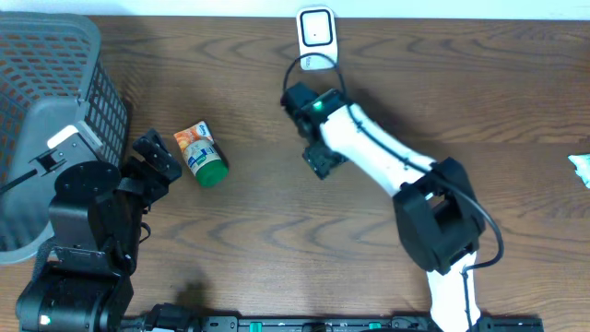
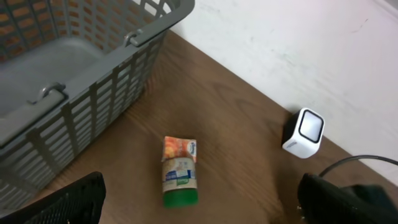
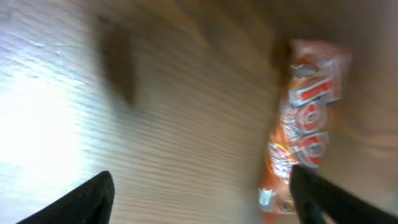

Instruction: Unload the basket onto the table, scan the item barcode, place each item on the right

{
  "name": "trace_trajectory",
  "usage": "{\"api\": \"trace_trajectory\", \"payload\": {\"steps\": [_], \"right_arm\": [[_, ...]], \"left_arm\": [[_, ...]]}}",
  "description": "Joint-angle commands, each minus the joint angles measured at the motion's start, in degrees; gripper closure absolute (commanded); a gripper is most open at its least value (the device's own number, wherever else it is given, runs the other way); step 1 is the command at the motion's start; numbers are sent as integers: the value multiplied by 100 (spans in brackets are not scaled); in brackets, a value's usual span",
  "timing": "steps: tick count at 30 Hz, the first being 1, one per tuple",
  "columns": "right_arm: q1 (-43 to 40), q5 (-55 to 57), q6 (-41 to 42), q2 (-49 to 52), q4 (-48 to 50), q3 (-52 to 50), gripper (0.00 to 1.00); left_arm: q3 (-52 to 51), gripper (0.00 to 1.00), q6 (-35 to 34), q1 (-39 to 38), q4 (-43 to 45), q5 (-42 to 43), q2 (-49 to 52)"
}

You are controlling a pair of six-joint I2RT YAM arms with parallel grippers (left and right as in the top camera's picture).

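A small bottle with a green cap and an orange-and-white label lies on its side on the wooden table, also seen in the left wrist view. My left gripper is open just left of it, and the bottle lies ahead of the wide gap. The white scanner stands at the table's far edge. My right gripper is below the scanner. In its blurred wrist view it stands open, with an orange packet by its right finger. In the overhead view the packet is hidden.
A grey slatted basket fills the far left corner, close to my left arm. A black cable loops from the right gripper back along the right arm. A pale scrap lies at the right edge.
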Motion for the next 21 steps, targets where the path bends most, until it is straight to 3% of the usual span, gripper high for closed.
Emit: {"api": "trace_trajectory", "payload": {"steps": [1,9,16,21], "right_arm": [[-807,-1687,-435,-2,111,186,23],[-1996,-2723,-1436,0,616,210,31],[-2710,-3692,-1609,140,907,210,42],[-2942,-3930,-1606,529,1029,210,42]], "left_arm": [[61,1,98,24,-13,-120,-4],[61,1,96,24,-55,-118,-4],[61,1,96,24,-83,-116,-4],[57,1,96,24,-140,-118,-4]]}}
